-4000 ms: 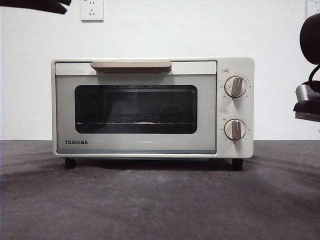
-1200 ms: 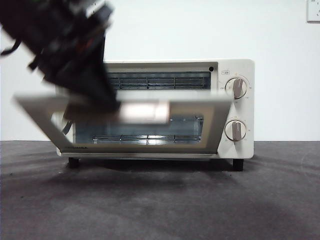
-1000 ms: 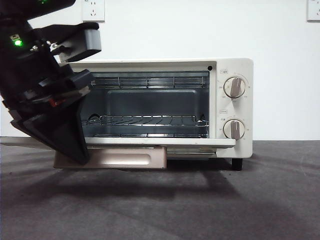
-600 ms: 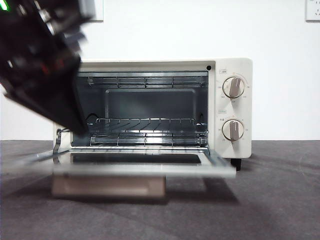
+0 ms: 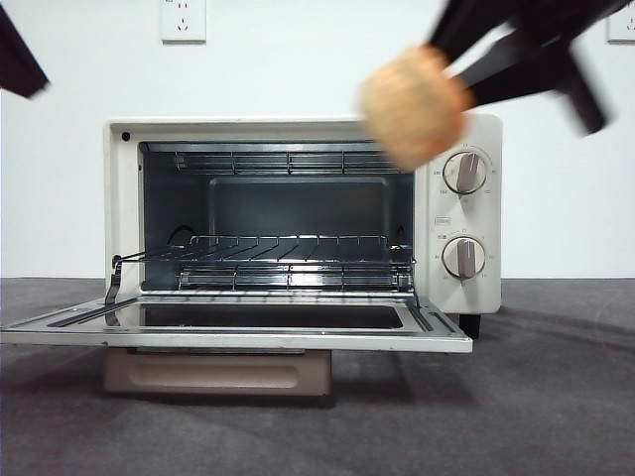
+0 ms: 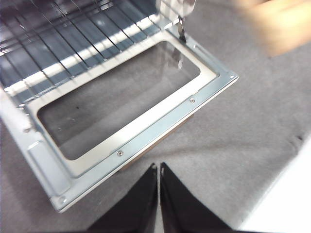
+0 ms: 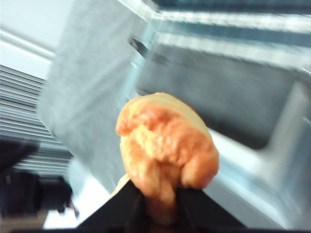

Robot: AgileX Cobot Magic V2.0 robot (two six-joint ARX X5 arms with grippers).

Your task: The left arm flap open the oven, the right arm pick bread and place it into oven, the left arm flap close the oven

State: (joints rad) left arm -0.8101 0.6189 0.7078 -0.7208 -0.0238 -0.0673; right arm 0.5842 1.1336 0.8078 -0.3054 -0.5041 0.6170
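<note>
The oven (image 5: 298,223) stands on the grey counter (image 5: 536,397) with its door (image 5: 238,325) dropped flat, glass pane facing up, and the beige handle (image 5: 216,372) hanging below the door's front edge. Inside, the wire rack (image 5: 288,248) sits bare across the middle of the cavity, and a second grille runs along the top. Two knobs (image 5: 464,174) line up one above the other on the panel beside the opening.

High near the oven's knob side is the right claw (image 5: 466,69), motion-blurred, pinching the bread (image 5: 412,107). The loaf hangs in the air in front of the oven's upper corner, overlapping the top edge of the control panel, well above the door and not yet inside. The right wrist view shows the bread (image 7: 167,145) squeezed between the two black jaws, with the open door blurred beyond it.

The left claw (image 6: 158,167) hangs over the counter just off the door's front edge (image 6: 146,141), jaws pressed together with nothing between them. In the front view only a dark tip of that arm (image 5: 18,59) shows at the upper corner, away from the oven.
</note>
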